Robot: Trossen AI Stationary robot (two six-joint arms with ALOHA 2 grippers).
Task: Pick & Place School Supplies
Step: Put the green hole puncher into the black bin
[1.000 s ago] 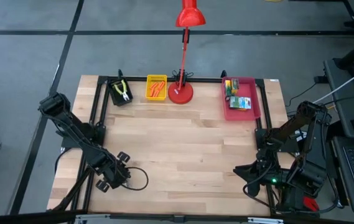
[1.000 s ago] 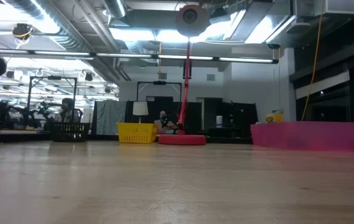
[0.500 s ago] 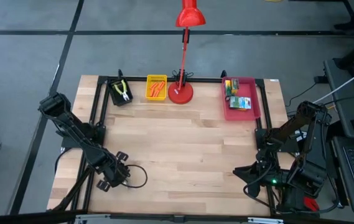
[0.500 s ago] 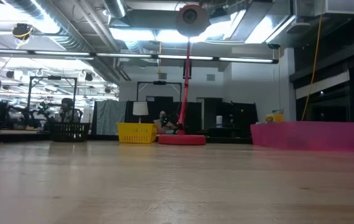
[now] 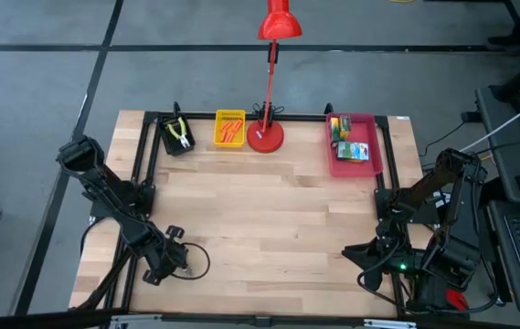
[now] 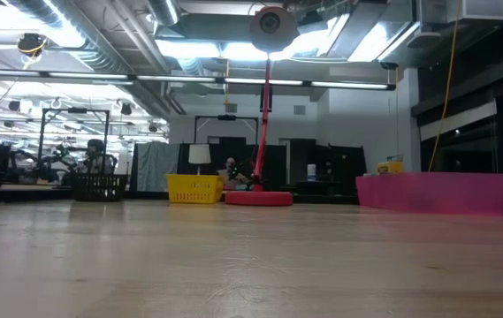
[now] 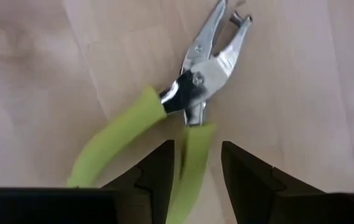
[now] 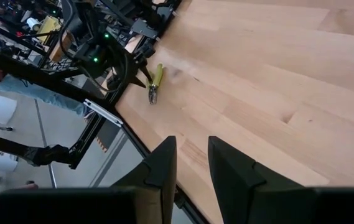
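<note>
A pair of pliers (image 7: pixel 195 87) with lime-green handles lies flat on the wooden table near its front left corner, and it also shows in the right wrist view (image 8: pixel 154 81). My left gripper (image 5: pixel 166 260) points down over it. Its fingers are apart, and one handle (image 7: pixel 192 155) lies between them (image 7: pixel 196 144). My right gripper (image 5: pixel 351 255) hangs open at the front right (image 8: pixel 192 146) with nothing between its fingers. At the far edge, crayon boxes (image 5: pixel 351 144) lie in the pink tray (image 5: pixel 376 146). Orange pieces (image 5: pixel 229 130) lie in the yellow tray, and a second pair of pliers (image 5: pixel 179 133) in the black one. My left gripper comes at the pliers from above, its fingers lying along one green handle (image 7: pixel 189 168) near the pivot. A gap shows between the handle and one finger (image 7: pixel 245 174). I cannot tell whether the other finger (image 7: pixel 158 177) touches it. The pliers rest flat on the table.
A red desk lamp (image 5: pixel 266 135) stands between the yellow tray (image 5: pixel 218 117) and the pink tray at the far edge. The black tray (image 5: pixel 166 144) sits at the far left. A black metal frame borders the table. Bare wood lies in the middle (image 5: pixel 269 219).
My left gripper has sunk toward the table and shifted a little toward the near left corner, rolling at the wrist. In the low view its dark arm has dropped out of sight at the left edge. My right arm has kept still.
</note>
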